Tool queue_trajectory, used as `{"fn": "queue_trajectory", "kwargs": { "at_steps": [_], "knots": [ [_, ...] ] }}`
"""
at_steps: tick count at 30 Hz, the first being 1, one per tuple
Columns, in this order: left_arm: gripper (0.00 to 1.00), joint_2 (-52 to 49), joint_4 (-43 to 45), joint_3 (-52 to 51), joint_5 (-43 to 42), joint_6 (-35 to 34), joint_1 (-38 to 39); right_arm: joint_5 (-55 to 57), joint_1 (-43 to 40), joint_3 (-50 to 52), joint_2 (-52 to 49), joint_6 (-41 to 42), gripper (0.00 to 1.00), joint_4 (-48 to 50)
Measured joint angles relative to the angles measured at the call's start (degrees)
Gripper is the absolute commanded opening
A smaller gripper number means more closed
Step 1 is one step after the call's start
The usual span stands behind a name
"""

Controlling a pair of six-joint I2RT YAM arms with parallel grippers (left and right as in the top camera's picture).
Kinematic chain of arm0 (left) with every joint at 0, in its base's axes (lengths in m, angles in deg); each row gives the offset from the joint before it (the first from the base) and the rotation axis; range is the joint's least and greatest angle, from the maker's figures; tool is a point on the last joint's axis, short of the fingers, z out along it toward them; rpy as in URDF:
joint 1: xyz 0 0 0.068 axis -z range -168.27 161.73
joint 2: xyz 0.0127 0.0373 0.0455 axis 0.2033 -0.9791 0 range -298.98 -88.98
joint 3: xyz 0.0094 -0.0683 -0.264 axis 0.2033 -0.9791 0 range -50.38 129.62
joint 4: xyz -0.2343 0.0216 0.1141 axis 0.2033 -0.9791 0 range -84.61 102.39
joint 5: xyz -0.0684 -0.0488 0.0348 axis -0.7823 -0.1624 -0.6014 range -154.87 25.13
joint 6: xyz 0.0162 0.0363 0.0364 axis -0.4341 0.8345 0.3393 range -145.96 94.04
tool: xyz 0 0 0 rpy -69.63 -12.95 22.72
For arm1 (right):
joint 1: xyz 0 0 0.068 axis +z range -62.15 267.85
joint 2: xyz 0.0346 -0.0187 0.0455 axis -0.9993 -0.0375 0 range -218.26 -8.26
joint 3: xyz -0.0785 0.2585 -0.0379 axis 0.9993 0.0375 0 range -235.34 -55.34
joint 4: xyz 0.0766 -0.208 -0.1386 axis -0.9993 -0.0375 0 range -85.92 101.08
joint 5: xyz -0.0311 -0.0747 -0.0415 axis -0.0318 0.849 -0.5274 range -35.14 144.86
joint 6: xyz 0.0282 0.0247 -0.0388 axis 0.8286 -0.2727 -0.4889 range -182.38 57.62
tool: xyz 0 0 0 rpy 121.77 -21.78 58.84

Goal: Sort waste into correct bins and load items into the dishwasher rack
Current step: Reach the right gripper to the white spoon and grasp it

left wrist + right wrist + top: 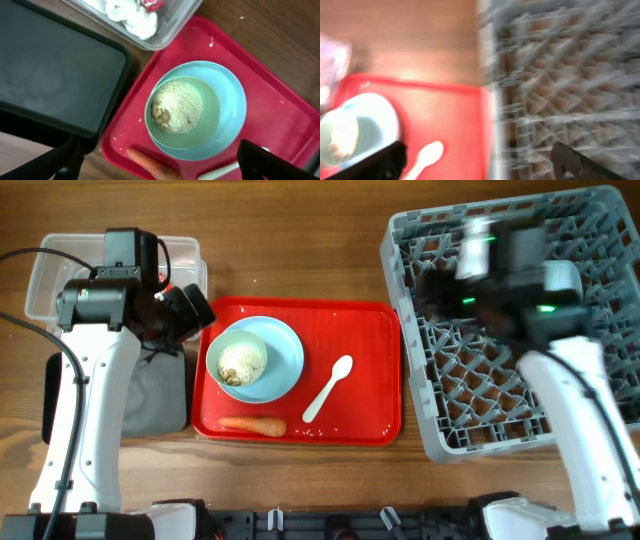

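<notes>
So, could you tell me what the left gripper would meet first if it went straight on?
The left gripper, open, points at the pale green bowl of food scraps on the light blue plate, so probably that first; depth is unclear.

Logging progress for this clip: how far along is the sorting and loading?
Done: the tissue and red wrapper lie in the clear tub. In hand: nothing; the left fingers and right fingers are open and empty. Remaining: food scraps in the green bowl on the blue plate, the carrot and the spoon sit on the red tray; a white cup is already in the rack.
</notes>
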Motion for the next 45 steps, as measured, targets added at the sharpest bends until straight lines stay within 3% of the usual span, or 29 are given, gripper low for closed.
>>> {"fn": "queue_trajectory", "kwargs": {
  "at_steps": [3, 4, 5, 8, 13, 18, 22, 25, 27, 32, 35, 38, 42, 45],
  "knots": [
    [1.00, 0.00, -0.15, 0.00, 1.68, 0.00, -0.96, 0.81, 13.81, 1.25, -5.55, 12.22, 1.00, -4.96],
    [1.00, 0.00, -0.15, 0.00, 1.92, 0.00, -1.42, 0.26, 17.29, 1.29, -8.15, 15.32, 0.96, -3.50],
    [1.00, 0.00, -0.15, 0.00, 1.99, 0.00, -1.79, -1.68, 20.15, 1.33, -10.56, 18.27, 0.85, -0.68],
    [1.00, 0.00, -0.44, 0.00, 2.34, 0.02, -2.19, -4.59, 25.66, 1.33, -16.81, 28.74, 0.92, 2.54],
    [1.00, 0.00, -0.76, 0.00, 2.34, 0.00, -2.19, -4.31, 28.55, 1.33, -29.00, 49.96, 0.86, 2.60],
    [1.00, 0.00, -0.81, 0.00, 2.32, 0.02, -2.19, 0.39, 28.55, 1.36, -32.06, 57.77, 0.73, 2.71],
    [1.00, 0.00, -0.81, 0.00, 2.34, 0.00, -2.19, 1.53, 28.55, 1.36, -32.81, 59.71, 0.52, 2.29],
    [1.00, 0.00, -0.87, 0.00, 2.34, 0.02, -2.19, 1.49, 28.55, 1.33, -34.10, 61.00, 0.25, 1.49],
    [1.00, 0.00, -1.05, 0.00, 2.34, 0.02, -2.19, 1.46, 28.55, 1.33, -34.10, 61.24, 0.15, 1.51],
    [1.00, 0.00, -1.44, 0.00, 2.34, 0.00, -2.19, 1.46, 28.48, 1.33, -34.10, 61.18, 0.12, 1.53],
    [1.00, 0.00, -1.44, 0.00, 2.34, 0.00, -2.19, 1.22, 27.91, 1.33, -34.10, 56.59, 0.05, 1.55],
    [1.00, 0.00, -1.42, 0.00, 2.34, 0.02, -2.19, 1.07, 21.86, 1.42, -31.36, 42.73, 0.04, 1.57],
    [1.00, 0.00, -1.44, 0.00, 2.32, 0.00, -2.19, 1.38, 12.57, 1.42, -16.15, 20.61, 0.04, -1.66],
    [1.00, 0.00, -1.46, 0.00, 2.32, 0.00, -2.19, 3.52, 7.30, 1.40, -5.86, 10.45, 0.06, -6.84]
  ]
}}
